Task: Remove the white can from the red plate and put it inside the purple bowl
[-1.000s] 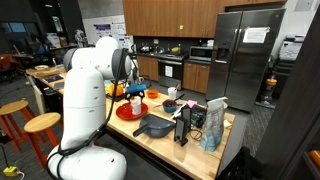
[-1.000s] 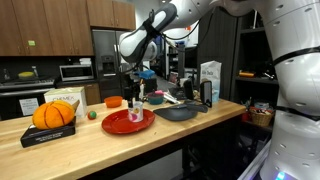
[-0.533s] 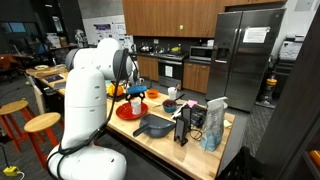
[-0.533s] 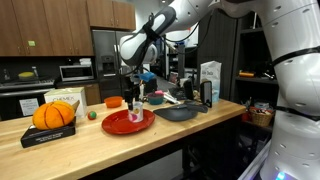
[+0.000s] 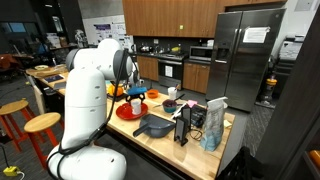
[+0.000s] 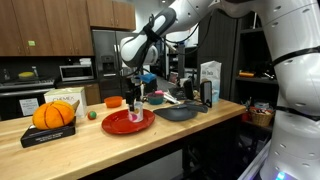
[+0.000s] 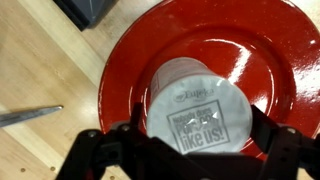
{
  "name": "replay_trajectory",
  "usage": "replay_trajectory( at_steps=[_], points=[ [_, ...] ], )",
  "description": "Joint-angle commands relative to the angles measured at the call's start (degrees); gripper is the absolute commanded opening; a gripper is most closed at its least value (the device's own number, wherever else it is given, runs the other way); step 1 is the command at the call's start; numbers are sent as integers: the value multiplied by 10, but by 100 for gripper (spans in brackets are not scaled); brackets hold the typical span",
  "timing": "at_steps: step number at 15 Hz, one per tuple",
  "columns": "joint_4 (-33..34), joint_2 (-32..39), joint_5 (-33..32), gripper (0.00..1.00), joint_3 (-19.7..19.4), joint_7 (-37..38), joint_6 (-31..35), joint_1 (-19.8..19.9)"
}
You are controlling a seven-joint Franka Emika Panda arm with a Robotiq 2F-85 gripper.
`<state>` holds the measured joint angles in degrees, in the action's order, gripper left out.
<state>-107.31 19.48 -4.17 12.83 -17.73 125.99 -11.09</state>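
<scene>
Little has shifted in a second: the gripper (image 7: 198, 135) hangs low, jaws bracketing the white can (image 7: 197, 100) on the red plate (image 7: 125, 75) by the worktop's (image 6: 95, 150) near edge. Grip unconfirmed; lift apparently pending.

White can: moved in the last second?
No. In an exterior view the white can stays at the same spot on the red plate.

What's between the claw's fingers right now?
In the wrist view, the white can, standing on the red plate, sits between the fingers of the claw. Whether they touch it cannot be told.
</scene>
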Motion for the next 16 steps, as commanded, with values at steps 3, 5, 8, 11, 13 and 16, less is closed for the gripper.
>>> replay_trajectory(
  at_steps=[3,5,8,11,13,16],
  points=[
    [-3,0,2,100,-1,-13,1,6],
    [-3,1,3,100,-1,-13,0,7],
    [-3,5,5,100,-1,-14,-2,10],
    [-1,8,6,100,-1,-16,-3,11],
    [0,8,5,75,-1,-18,-3,12],
    [0,9,4,62,-1,-19,-1,13]
  ],
)
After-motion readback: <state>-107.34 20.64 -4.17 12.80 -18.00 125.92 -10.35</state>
